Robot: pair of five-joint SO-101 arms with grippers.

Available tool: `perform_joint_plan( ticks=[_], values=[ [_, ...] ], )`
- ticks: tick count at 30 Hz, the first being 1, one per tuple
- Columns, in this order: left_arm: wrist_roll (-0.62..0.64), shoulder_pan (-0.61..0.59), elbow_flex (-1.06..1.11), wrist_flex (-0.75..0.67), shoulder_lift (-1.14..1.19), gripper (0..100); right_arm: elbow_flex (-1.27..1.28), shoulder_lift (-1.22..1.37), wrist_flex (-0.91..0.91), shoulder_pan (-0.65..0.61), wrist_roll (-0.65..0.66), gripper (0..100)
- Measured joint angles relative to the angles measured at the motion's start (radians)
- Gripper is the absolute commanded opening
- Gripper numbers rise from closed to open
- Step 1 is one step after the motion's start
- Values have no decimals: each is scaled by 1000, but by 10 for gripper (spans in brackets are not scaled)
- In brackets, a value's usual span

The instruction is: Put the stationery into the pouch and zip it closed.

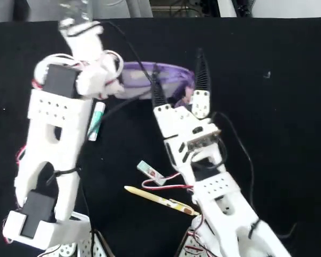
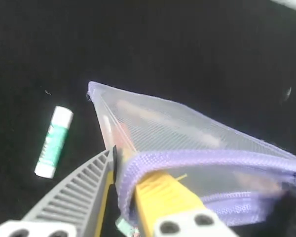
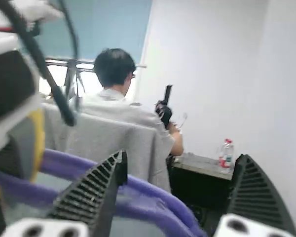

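The pouch, clear mesh with a purple edge, lies at the far side of the black bench, and both arms meet at it. The left tool pinches the pouch's purple rim between its grey and yellow fingers, at the pouch's left end as the high view shows it. Long pale shapes show through the mesh, too blurred to name. The right tool stands at the pouch's other end with its black fingers spread wide. In its own wrist view the purple rim runs across the gap between them, and whether a finger touches it cannot be told. A green and white glue stick lies on the bench just beside the left arm, near the pouch. A small flat piece and a yellow pen lie nearer the arm bases, well apart from the pouch.
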Motion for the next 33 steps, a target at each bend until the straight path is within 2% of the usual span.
perform_joint_plan(
  ticks=[3,7,11,17,21,24,29,33],
  values=[
    [0,-72,-61,6,0,30,0,-130,170,-2,58,328],
    [0,-206,-195,48,0,30,-104,-318,516,-17,120,328],
    [0,-333,-292,77,-2,30,-226,-463,861,-87,138,328],
    [0,-450,-307,80,-2,30,-368,-548,1257,-196,141,328],
    [0,-522,-307,80,-2,30,-376,-552,1450,-241,144,328],
    [0,-559,-307,80,-2,30,-361,-552,1568,-278,196,328],
    [0,-569,-307,80,-2,30,-296,-540,1703,-344,273,322],
    [0,-569,-252,51,-3,30,-290,-433,1778,-390,282,203]
  ],
)
